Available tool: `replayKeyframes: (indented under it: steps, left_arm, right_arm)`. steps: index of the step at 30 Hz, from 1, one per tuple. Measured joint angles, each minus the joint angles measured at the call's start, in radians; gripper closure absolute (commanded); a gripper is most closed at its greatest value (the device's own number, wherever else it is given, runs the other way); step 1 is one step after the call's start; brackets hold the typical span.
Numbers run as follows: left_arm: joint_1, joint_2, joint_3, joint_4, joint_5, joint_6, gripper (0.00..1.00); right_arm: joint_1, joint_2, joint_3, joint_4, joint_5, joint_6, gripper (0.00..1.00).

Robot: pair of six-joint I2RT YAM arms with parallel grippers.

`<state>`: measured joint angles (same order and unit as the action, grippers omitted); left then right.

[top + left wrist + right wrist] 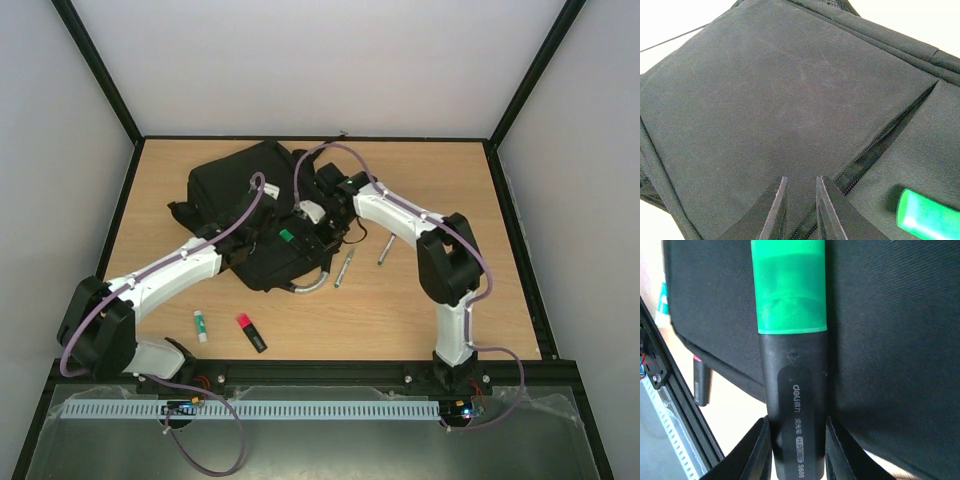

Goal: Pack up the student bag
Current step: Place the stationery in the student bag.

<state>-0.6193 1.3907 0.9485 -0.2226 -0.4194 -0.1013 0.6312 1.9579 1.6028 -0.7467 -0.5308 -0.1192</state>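
Light wood table inside a black frame with white walls. Right gripper is clamped on the black barrel of a green highlighter, one finger on each side and the green cap pointing away from the wrist, held just over the black fabric. Left gripper is down on the student bag with its fingers drawn narrow and a thin gap between them; can't tell if fabric is pinched. Open zip slot runs just beside the left fingers, and the green cap shows beyond it. The bag lies flat at centre-left of the table, with its grey handle at the near edge. Two pens lie on the wood right of the bag. A pink highlighter and a glue stick lie near the front edge, apart from the bag.
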Motion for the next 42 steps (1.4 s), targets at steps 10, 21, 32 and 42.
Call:
replayKeyframes:
  steps: [10,21,32,42]
  left_arm:
    - [0.039,-0.045,-0.032,-0.030,-0.078,-0.115,0.37]
    - [0.245,-0.180,-0.122,-0.086,0.058,-0.315,0.32]
    - [0.274,-0.160,-0.191,-0.085,0.217,-0.398,0.30]
    - [0.272,-0.187,-0.190,-0.074,0.285,-0.342,0.30]
  right_arm:
    - [0.015,0.176,0.206,-0.103,0.029,0.085,0.99]
    - [0.020,0.283,0.387,-0.142,0.210,0.142,0.99]
    - [0.020,0.378,0.567,-0.172,0.301,0.153,0.78]
    - [0.014,0.386,0.626,-0.167,0.339,0.161,0.49]
